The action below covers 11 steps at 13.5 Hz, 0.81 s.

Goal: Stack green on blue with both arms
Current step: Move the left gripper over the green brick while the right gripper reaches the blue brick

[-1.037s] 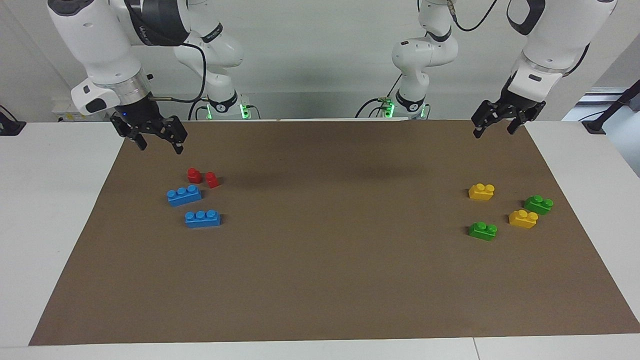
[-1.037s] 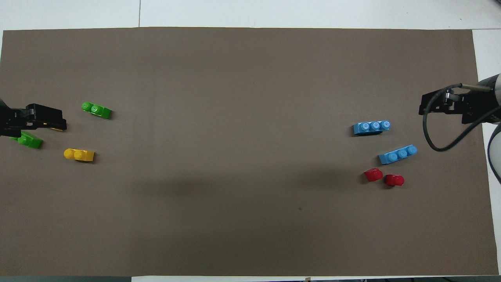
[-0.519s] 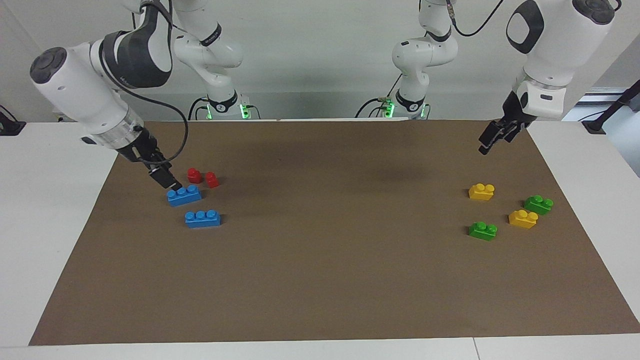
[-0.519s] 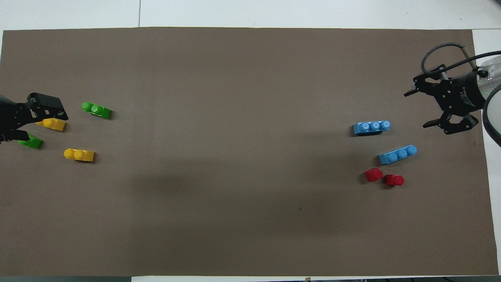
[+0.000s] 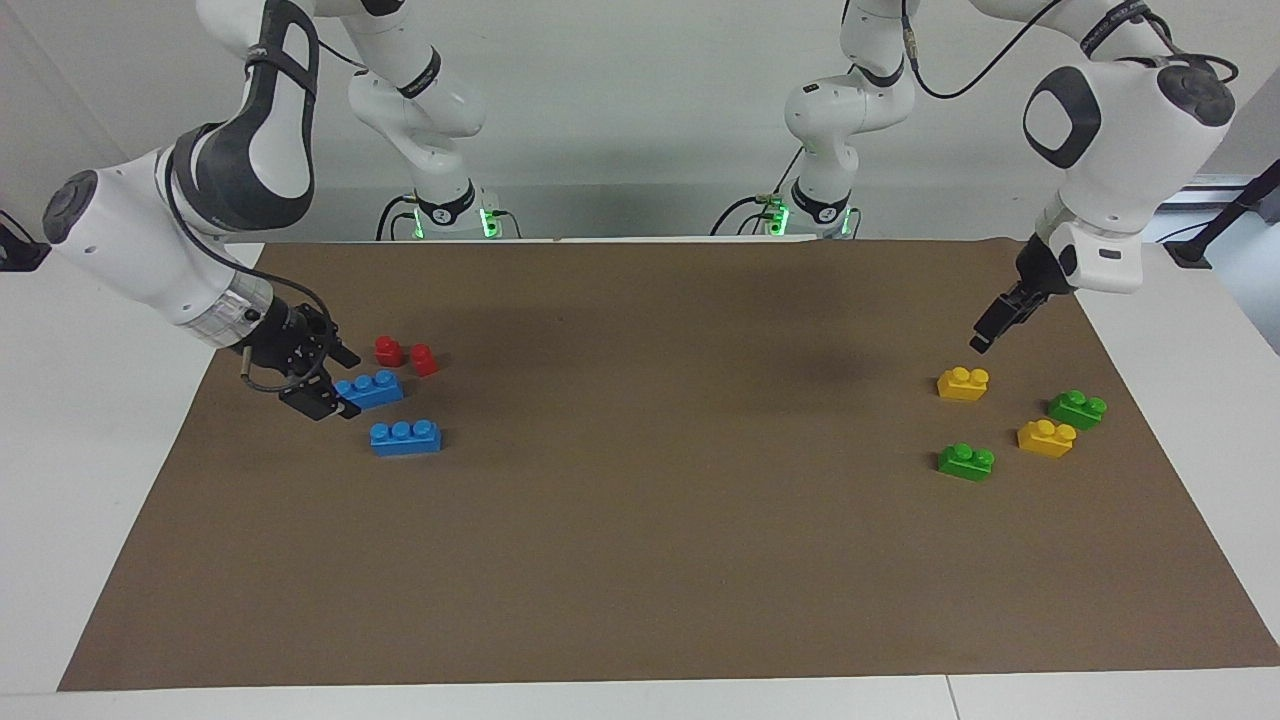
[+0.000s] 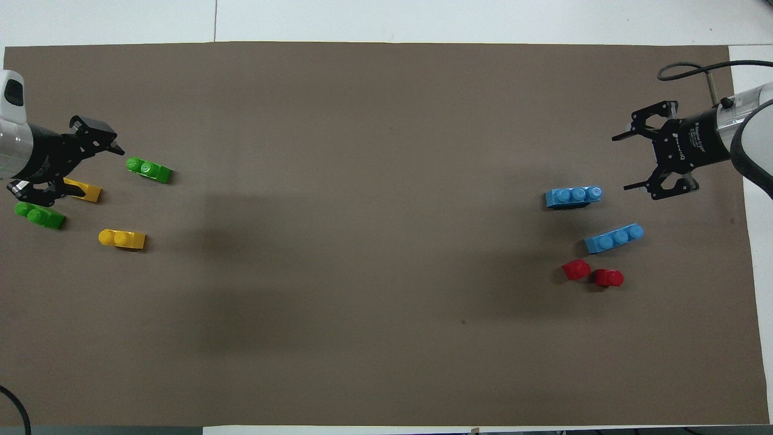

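Observation:
Two blue bricks lie toward the right arm's end: one nearer the robots (image 5: pixel 370 388) (image 6: pixel 614 237), one farther (image 5: pixel 405 437) (image 6: pixel 574 196). Two green bricks lie toward the left arm's end: one farther (image 5: pixel 965 462) (image 6: pixel 149 170), one nearer (image 5: pixel 1077 409) (image 6: pixel 39 215). My right gripper (image 5: pixel 340 384) (image 6: pixel 622 162) is open and empty. It hangs in the air beside the blue bricks, at the end of the nearer one. My left gripper (image 5: pixel 985 338) (image 6: pixel 95 170) is open and empty, up in the air between the two green bricks.
Two yellow bricks (image 5: pixel 963 383) (image 5: pixel 1046 438) lie among the green ones; my left gripper partly covers one in the overhead view (image 6: pixel 84 192). Two small red pieces (image 5: pixel 388 350) (image 5: pixel 424 359) stand beside the nearer blue brick. A brown mat (image 5: pixel 650 520) covers the table.
My right gripper has come down and turned, from farther out toward the right arm's end to beside the nearer blue brick. My left gripper has come down toward the yellow and green bricks. No brick has moved.

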Tool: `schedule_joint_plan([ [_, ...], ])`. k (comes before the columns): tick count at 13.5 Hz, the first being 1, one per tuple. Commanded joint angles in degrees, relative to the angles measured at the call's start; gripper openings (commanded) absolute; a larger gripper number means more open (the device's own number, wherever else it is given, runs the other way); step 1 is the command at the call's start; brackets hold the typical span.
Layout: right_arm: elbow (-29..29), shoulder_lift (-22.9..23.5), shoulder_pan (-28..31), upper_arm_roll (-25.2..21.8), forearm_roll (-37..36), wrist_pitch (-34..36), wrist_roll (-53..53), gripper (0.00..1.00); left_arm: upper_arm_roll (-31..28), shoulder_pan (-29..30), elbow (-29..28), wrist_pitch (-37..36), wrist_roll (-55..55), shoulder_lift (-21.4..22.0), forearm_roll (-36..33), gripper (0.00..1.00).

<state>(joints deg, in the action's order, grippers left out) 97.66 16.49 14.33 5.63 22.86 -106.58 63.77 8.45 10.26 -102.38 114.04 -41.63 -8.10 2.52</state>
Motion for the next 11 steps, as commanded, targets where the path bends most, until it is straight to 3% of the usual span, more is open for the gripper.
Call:
schedule_joint_plan([
  [1, 0.07, 3.98, 1.49, 0.52, 2.27, -1.26, 0.31, 0.87, 0.16, 1.86, 0.51, 4.77, -6.96, -3.57, 1.26, 1.00],
  [4, 1.38, 5.31, 1.49, 0.61, 2.27, -2.05, -0.13, 0.87, 0.08, 2.22, 0.61, 8.38, -13.64, -7.09, 2.49, 1.00],
  [11, 6.31, 6.36, 1.93, 0.52, 5.52, -4.95, -4.35, 0.88, -0.10, 1.61, 2.28, 11.46, -18.04, -13.95, 1.52, 1.00],
])
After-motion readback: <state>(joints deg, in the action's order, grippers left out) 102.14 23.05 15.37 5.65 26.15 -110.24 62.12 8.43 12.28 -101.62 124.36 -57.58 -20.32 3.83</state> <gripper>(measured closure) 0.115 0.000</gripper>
